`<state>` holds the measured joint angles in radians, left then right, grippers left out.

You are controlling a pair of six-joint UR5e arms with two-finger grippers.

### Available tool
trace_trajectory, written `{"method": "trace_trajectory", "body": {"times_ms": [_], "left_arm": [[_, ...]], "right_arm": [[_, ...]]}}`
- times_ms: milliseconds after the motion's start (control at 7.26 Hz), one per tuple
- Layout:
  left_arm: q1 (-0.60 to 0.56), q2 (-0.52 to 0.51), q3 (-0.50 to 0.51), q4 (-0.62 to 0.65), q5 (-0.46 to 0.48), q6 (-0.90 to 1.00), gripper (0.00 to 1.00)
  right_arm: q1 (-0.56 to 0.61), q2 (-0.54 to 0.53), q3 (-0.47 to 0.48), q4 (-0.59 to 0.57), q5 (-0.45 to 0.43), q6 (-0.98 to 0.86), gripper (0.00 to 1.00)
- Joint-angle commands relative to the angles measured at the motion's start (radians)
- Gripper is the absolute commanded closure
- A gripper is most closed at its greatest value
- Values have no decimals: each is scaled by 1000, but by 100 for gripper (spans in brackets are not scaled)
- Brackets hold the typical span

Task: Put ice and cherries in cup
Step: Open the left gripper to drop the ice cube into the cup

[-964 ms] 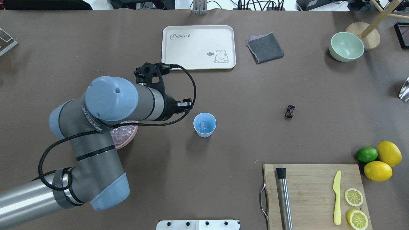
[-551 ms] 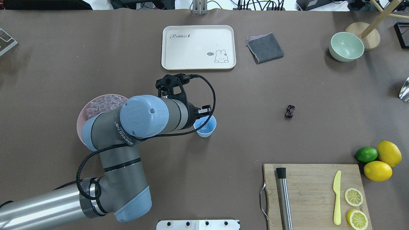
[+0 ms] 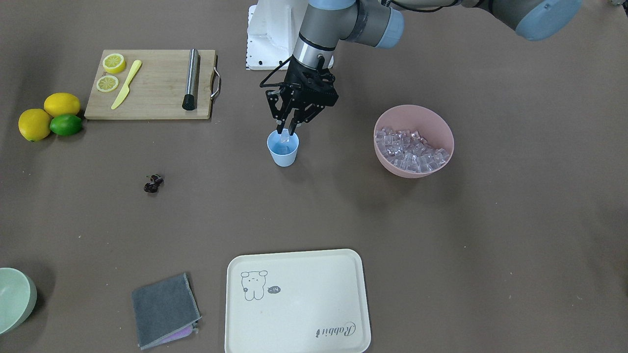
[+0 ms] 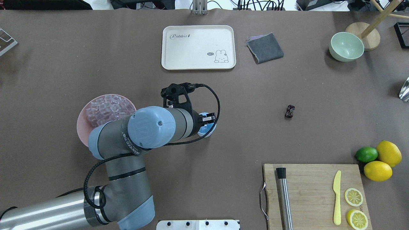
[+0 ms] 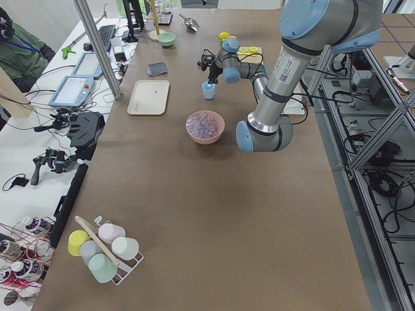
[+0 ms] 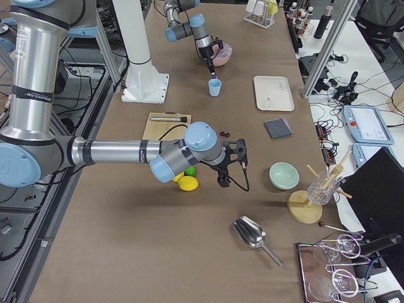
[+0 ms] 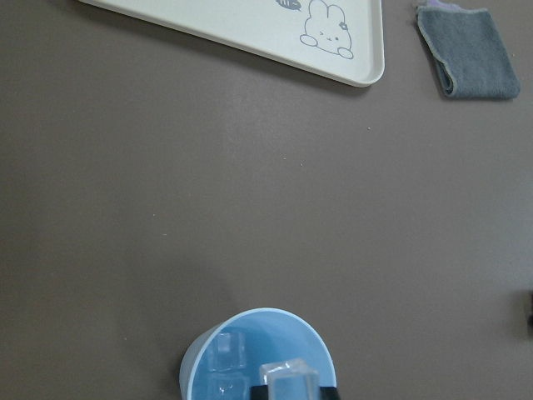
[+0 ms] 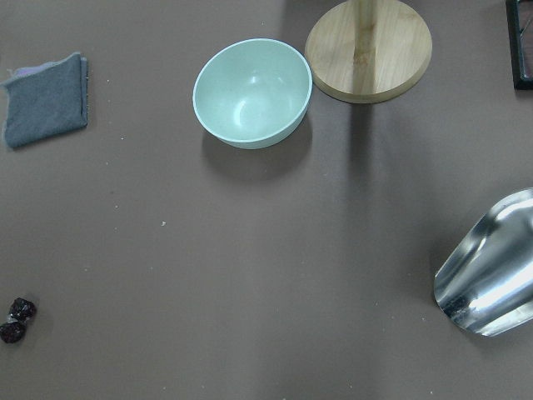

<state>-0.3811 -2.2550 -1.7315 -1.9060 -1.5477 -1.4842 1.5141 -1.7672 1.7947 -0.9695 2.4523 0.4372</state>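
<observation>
Exterior front-facing: left fingers (image 3: pixel 279 123) pinch an ice cube (image 7: pixel 290 385) right over the cup (image 3: pixel 283 154), with ice already inside. Best to release low and centred so nothing bounces out. The cherries (image 3: pixel 153 183) wait on the surface, close together. The right fingers (image 6: pixel 221 183) are wide open.

The cream rectangular plastic tray (image 4: pixel 198 38) is carrying the word "Rabbit" in dark cursive script at one corner. In the overhead view it is reading upright. In the front-facing view the same word on the tray (image 3: pixel 304 294) is showing upside down. A small dark speech bubble (image 4: pixel 210 54) beside the tray's rabbit drawing is holding tiny lettering, too small to read. A black band (image 4: pixel 129 142) on the grey left arm is showing white capitals, too blurred to make out.
</observation>
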Motion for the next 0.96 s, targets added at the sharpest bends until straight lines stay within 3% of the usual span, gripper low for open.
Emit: {"method": "trace_trajectory", "body": {"times_ms": [0,275,413,551,689,826], "left_arm": [[5,6,-13,-27,-2,21,2],[2,38,-61,10,-8,82,2],[-4,93,-214,185,-35,187,1],[-49,118,-326,384,-122,261,1],[-124,135,-380,486,-176,310,1],[-177,222,-452,537,-202,428,1]], "right_arm": [[0,2,2,0,1,3,0],[-9,5,24,-2,-2,53,0],[-32,6,38,-3,-13,84,0],[-81,6,70,-3,-42,151,0],[-154,8,115,-3,-96,240,0],[-242,11,153,-3,-169,332,0]]}}
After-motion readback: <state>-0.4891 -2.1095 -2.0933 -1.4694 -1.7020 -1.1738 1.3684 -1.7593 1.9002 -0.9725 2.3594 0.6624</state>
